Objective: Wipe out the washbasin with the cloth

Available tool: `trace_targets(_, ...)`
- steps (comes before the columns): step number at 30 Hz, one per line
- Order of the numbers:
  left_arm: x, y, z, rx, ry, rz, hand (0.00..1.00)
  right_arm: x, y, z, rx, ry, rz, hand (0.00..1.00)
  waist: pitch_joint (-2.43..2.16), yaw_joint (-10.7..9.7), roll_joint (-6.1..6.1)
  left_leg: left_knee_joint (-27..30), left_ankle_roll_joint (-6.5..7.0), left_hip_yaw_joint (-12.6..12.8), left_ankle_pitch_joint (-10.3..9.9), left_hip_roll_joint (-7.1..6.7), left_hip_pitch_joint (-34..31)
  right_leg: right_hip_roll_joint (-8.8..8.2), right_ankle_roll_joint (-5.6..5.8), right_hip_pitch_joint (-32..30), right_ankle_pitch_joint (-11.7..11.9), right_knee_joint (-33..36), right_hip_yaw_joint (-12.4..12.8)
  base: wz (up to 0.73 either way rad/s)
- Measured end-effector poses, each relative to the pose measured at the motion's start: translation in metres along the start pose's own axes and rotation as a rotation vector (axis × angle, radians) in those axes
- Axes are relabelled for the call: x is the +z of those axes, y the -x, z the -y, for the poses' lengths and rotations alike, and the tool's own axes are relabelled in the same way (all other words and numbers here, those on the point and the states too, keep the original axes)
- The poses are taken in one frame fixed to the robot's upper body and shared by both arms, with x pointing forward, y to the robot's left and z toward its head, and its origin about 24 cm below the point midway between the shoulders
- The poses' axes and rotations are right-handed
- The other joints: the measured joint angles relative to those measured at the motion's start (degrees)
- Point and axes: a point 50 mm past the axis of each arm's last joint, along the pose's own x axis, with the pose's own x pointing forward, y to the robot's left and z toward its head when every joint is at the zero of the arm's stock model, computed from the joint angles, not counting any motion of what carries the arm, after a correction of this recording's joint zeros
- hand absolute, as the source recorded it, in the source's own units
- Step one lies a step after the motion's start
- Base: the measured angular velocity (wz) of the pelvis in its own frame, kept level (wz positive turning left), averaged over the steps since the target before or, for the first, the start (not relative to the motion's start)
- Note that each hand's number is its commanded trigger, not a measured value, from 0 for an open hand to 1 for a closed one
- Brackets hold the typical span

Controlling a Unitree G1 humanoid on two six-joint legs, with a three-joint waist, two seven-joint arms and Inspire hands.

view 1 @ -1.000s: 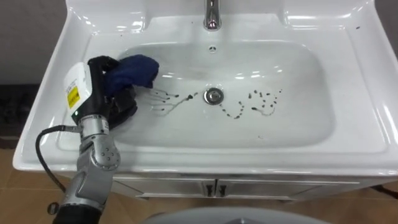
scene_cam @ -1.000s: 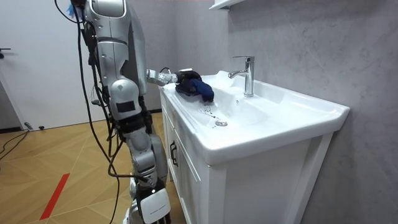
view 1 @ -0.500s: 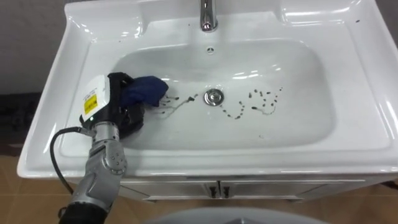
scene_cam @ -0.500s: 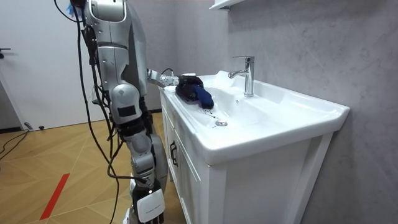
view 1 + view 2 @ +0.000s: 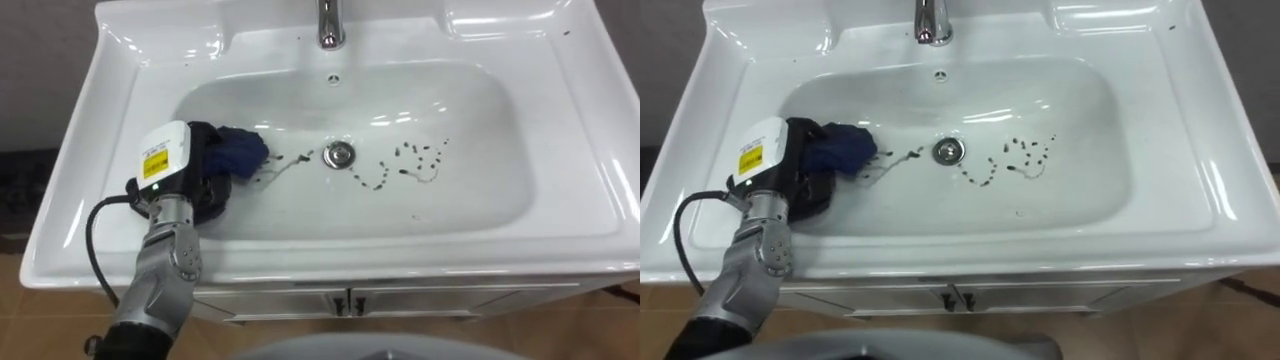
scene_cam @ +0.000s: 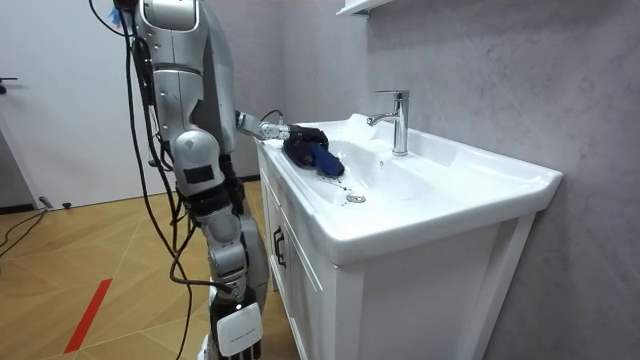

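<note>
The left hand [image 5: 185,160], clutching the blue cloth [image 5: 240,150], has slid nearer the drain [image 5: 340,153]; its yellow label [image 5: 155,163] is unreadable.

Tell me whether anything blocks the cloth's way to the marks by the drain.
Nothing visible. The left hand holds the blue cloth at the left of the basin; the dark marks begin beside it and run past the drain.

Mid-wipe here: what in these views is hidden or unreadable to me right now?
- Basin floor beneath the blue cloth and the left hand gripping it, both eye views: covered, so any dirt there cannot be judged.
- Faucet, both eye views: its upper part is cut off by the top edge.
- Dark marks right of the drain, room view: too small to judge.
</note>
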Motion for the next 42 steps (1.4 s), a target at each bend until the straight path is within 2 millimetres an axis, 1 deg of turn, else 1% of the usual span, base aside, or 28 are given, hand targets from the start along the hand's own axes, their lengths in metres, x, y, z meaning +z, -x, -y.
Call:
trace_targets(3,0.001,-0.004,0.001,-0.028,-0.004,-0.008,1.00,0.001,0.000,0.001,-0.008,0.026,-0.015,0.00,-0.14,0.0,0.02,0.1,0.00,0.2,0.0,0.02,0.0,-0.02,0.00,0.0,0.0,0.1,0.2,-0.01)
trace_targets(6,0.002,-0.008,0.003,-0.071,-0.013,-0.016,1.00,0.004,0.001,0.004,-0.017,0.037,-0.015,0.00,-0.48,-0.1,0.61,0.2,0.00,0.7,0.0,0.15,0.2,-0.01,0.00,0.0,0.0,0.2,0.2,-0.05)
trace_targets(7,0.002,-0.009,0.003,-0.081,-0.015,-0.017,1.00,0.005,0.001,0.004,-0.020,0.038,-0.013,0.00,-0.48,-0.2,0.79,0.2,0.00,0.8,0.0,0.18,0.2,-0.01,0.00,0.0,0.0,0.2,0.2,0.00)
trace_targets(9,0.002,-0.012,0.004,-0.113,-0.021,-0.023,1.00,0.011,0.001,0.007,-0.040,0.042,0.003,0.00,-0.44,-1.0,1.36,0.2,0.02,1.0,0.0,0.24,0.2,-0.01,-0.01,-0.1,-0.1,0.2,0.2,0.00)
trace_targets(14,0.003,-0.019,0.002,-0.162,-0.021,-0.025,1.00,0.012,0.001,0.009,-0.057,0.033,0.008,0.00,-0.24,-1.3,1.78,0.3,0.02,1.1,0.0,0.34,0.5,0.07,-0.03,0.0,-0.1,0.2,0.6,-0.01)
trace_targets(16,0.004,-0.021,0.002,-0.181,-0.022,-0.027,1.00,0.015,0.002,0.009,-0.061,0.038,0.028,0.00,-0.06,-2.3,1.96,0.3,0.01,1.1,0.0,0.36,0.4,0.10,-0.03,0.0,-0.1,0.2,0.6,0.00)
trace_targets(21,0.003,-0.022,0.004,-0.219,-0.026,-0.041,1.00,0.018,0.002,0.009,-0.066,0.064,0.044,0.00,0.00,-3.2,1.96,0.1,0.01,1.8,0.0,0.42,1.0,0.15,-0.04,0.2,-0.1,0.2,1.6,-0.08)
trace_targets(24,0.006,-0.024,0.005,-0.240,-0.032,-0.034,1.00,0.018,0.002,0.008,-0.065,0.064,0.046,0.00,0.18,-3.8,1.99,0.0,0.01,2.4,0.0,0.45,1.0,0.14,-0.03,0.0,-0.1,0.1,1.7,-0.02)
trace_targets(27,0.009,-0.023,0.007,-0.268,-0.037,-0.024,1.00,0.018,0.003,0.008,-0.067,0.064,0.056,0.00,0.19,-4.3,2.01,-0.2,0.01,3.0,0.0,0.48,1.0,0.13,-0.03,-0.2,-0.1,0.1,2.1,-0.05)
trace_targets(31,0.017,-0.023,0.009,-0.304,-0.045,0.003,1.00,0.017,0.003,0.008,-0.062,0.064,0.053,0.00,0.19,-4.8,1.98,-0.4,0.01,3.1,0.0,0.47,0.9,0.12,-0.03,-0.2,-0.1,0.2,2.0,-0.01)
trace_targets(37,0.022,-0.022,0.011,-0.333,-0.055,0.027,1.00,0.018,0.003,0.011,-0.059,0.069,0.060,0.00,0.23,-5.5,1.89,-0.4,0.01,3.2,0.0,0.47,0.9,0.13,-0.04,-0.2,-0.1,0.2,2.1,0.00)
trace_targets(40,0.022,-0.022,0.011,-0.338,-0.057,0.030,1.00,0.017,0.003,0.012,-0.057,0.069,0.061,0.00,0.28,-5.7,1.82,-0.4,0.01,3.3,0.0,0.48,1.0,0.13,-0.05,-0.2,-0.1,0.1,2.3,-0.03)
trace_targets(42,0.027,-0.024,0.010,-0.347,-0.075,0.052,1.00,0.016,0.003,0.013,-0.059,0.068,0.058,0.00,0.30,-5.7,1.82,-0.4,0.01,3.4,0.0,0.48,1.0,0.13,-0.05,-0.3,-0.1,0.1,2.4,0.00)
